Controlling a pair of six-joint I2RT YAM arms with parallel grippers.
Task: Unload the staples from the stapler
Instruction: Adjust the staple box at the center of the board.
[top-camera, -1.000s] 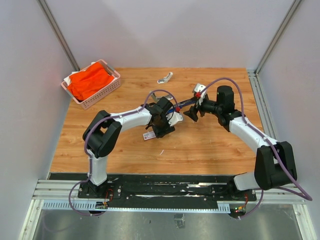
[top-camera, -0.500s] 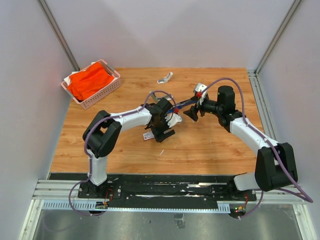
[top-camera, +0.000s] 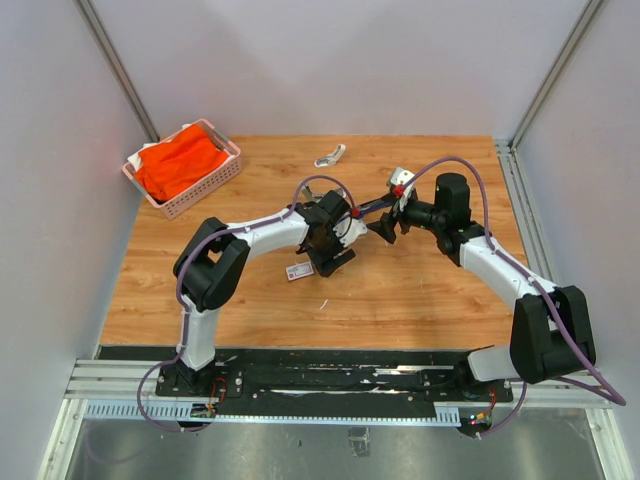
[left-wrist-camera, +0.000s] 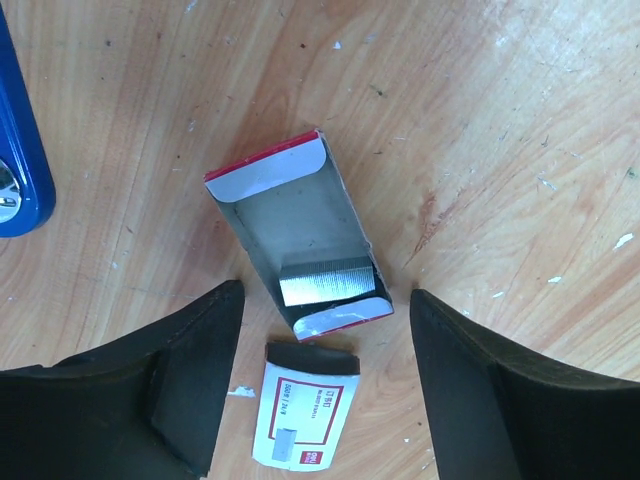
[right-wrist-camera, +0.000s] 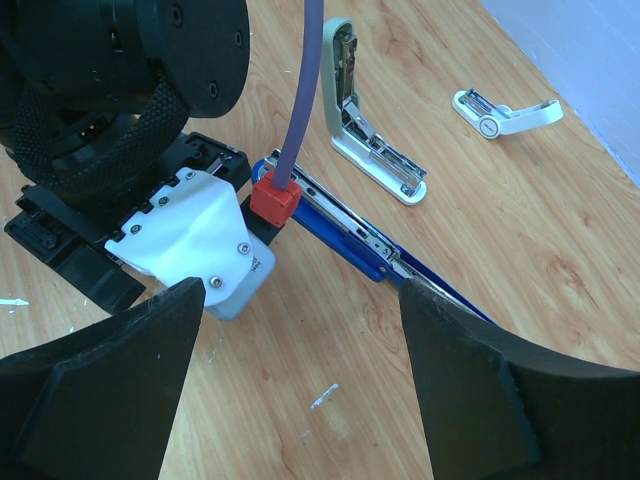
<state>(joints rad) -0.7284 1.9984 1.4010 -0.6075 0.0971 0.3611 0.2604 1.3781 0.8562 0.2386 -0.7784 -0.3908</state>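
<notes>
The blue stapler (right-wrist-camera: 370, 240) lies opened flat on the table, its metal rail showing; in the top view (top-camera: 368, 210) it lies between the two grippers. My right gripper (right-wrist-camera: 300, 300) is open and empty just in front of the stapler. My left gripper (left-wrist-camera: 328, 298) is open and empty over an open staple box tray (left-wrist-camera: 300, 235) holding a silver block of staples (left-wrist-camera: 325, 280). Whether staples sit in the stapler's rail I cannot tell.
The box's white red-labelled lid (left-wrist-camera: 300, 415) lies next to the tray. A pale stapler (right-wrist-camera: 365, 140) stands open behind the blue one, with a white stapler farther back. A pink basket (top-camera: 228, 172) with orange cloth sits at the back left.
My left gripper has shifted slightly right and back, and its wrist has turned a little. The right arm and the stapler have not moved.
</notes>
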